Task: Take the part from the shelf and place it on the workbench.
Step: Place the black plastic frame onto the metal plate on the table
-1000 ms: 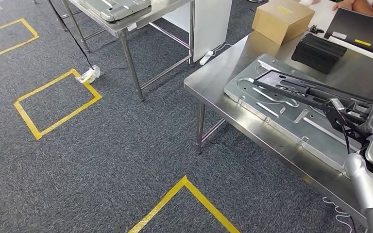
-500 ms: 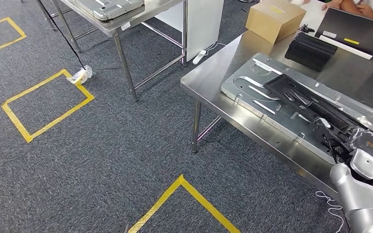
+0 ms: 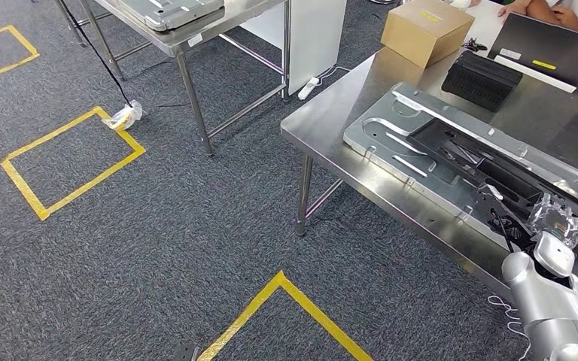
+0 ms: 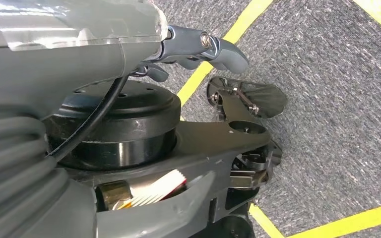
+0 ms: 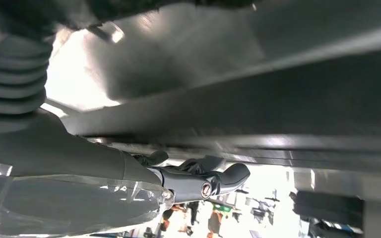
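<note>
Now the right hand (image 3: 553, 226) sits at the near edge of the workbench (image 3: 331, 124), on the near end of the black part (image 3: 466, 154). Whether those fingers grip it or have let go, I cannot tell. The part lies along the silver plate (image 3: 391, 143), so placement looks nearly done. Best to ease the fingers off level, without dragging it. The left hand (image 4: 198, 49) hangs over carpet, fingers open, holding nothing. Far off sits a box (image 3: 425, 30).
</note>
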Robot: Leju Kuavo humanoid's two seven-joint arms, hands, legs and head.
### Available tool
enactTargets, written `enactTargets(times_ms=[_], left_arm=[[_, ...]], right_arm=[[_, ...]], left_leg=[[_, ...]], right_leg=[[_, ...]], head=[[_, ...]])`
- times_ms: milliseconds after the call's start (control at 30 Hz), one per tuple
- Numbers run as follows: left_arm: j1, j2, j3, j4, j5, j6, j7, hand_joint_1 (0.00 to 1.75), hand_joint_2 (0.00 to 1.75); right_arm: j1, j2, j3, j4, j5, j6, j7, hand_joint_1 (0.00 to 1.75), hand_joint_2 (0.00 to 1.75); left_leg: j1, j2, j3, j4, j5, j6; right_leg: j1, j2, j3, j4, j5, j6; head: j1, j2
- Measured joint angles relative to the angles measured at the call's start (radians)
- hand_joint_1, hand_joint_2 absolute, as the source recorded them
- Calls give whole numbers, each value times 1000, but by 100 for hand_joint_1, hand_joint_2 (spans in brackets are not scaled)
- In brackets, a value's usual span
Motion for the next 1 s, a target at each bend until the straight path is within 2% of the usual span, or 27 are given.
enactTargets(times_ms=[133, 467, 667, 800, 900, 933, 967, 1000], left_arm=[[3, 0, 20, -2, -11, -4, 2, 0, 0], [21, -1, 70, -18, -45, -10, 3, 0, 0], [39, -5, 95, -33, -87, -1, 21, 0, 0], [72, 8, 103, -52, -129, -55, 43, 0, 0], [83, 21, 105, -52, -146, -85, 30, 0, 0], [84, 24, 106, -52, -151, -91, 26, 0, 0], [84, 26, 107, -52, -154, -96, 24, 0, 0], [85, 27, 109, -52, -158, -99, 22, 0, 0]], right_arm=[[3, 14, 8, -57, 27, -10, -10, 0, 0], [88, 47, 69, -372, 78, -6, 14, 0, 0], [169, 59, 115, -594, 59, -31, -50, 0, 0], [247, 77, 222, -791, -88, -17, -182, 0, 0], [269, 88, 350, -898, -180, 5, -256, 0, 0], [274, 90, 398, -926, -182, -1, -266, 0, 0], [278, 91, 442, -950, -178, -9, -269, 0, 0], [282, 91, 480, -967, -175, -17, -267, 0, 0]], left_leg=[[1, 0, 0, 0, 0, 0], [2, 0, 0, 0, 1, 0], [2, 0, 0, 0, 1, 0], [2, 1, -1, 0, 0, 0], [4, 1, 8, -16, 8, 9], [7, 1, 15, -30, 15, 14], [12, 1, 22, -42, 23, 17], [15, -1, 25, -50, 28, 19]], right_leg=[[1, 0, -1, 1, 0, 0], [2, 0, -2, 3, -1, -1], [2, 0, -1, 3, -1, -1], [1, 1, -2, 2, -1, -1], [-1, -1, 5, -9, 2, 6], [-1, -4, 5, -2, -8, 9], [0, -7, -3, 22, -29, 10], [-1, -9, -21, 69, -62, 11]], head=[[0, 0], [0, 0], [0, 0], [0, 0], [-1, 0], [0, 0], [0, 0], [1, 0]])
